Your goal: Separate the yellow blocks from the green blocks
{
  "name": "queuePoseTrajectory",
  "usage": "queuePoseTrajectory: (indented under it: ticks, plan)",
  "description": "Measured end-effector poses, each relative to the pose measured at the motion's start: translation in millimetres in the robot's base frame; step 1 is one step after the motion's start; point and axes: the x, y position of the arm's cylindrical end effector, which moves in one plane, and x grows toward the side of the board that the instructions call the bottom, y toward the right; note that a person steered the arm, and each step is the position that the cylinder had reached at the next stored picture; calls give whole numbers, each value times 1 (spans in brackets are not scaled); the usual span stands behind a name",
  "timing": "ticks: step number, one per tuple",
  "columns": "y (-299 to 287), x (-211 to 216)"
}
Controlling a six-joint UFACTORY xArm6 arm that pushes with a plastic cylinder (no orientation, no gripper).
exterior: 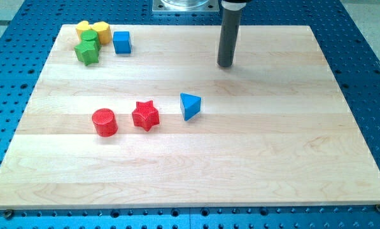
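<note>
Two yellow blocks sit at the view's top left: one [83, 27] of unclear shape and a hexagon-like one [101, 30] to its right. Touching them from below are a green cylinder [90, 38] and a green star [86, 53]. All four are bunched together. My tip [225, 64] rests on the board at the view's top, right of centre, far to the right of this cluster and touching no block.
A blue cube [121, 42] stands just right of the cluster. A red cylinder [104, 121], a red star [145, 115] and a blue triangle [190, 105] lie in a row mid-board. The wooden board [272, 159] sits on a blue perforated table.
</note>
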Motion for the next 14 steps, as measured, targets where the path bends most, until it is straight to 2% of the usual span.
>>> queuePoseTrajectory:
  ticks: [1, 2, 3, 4, 6, 7, 9, 11, 12, 13, 14]
  plan:
    - [-69, 18]
    - [-200, 47]
    - [-336, 49]
    - [-378, 44]
    - [-372, -63]
    - [-362, -96]
    - [-342, -96]
    - [-280, -96]
    - [-279, -109]
    - [-238, -96]
    - [-191, -56]
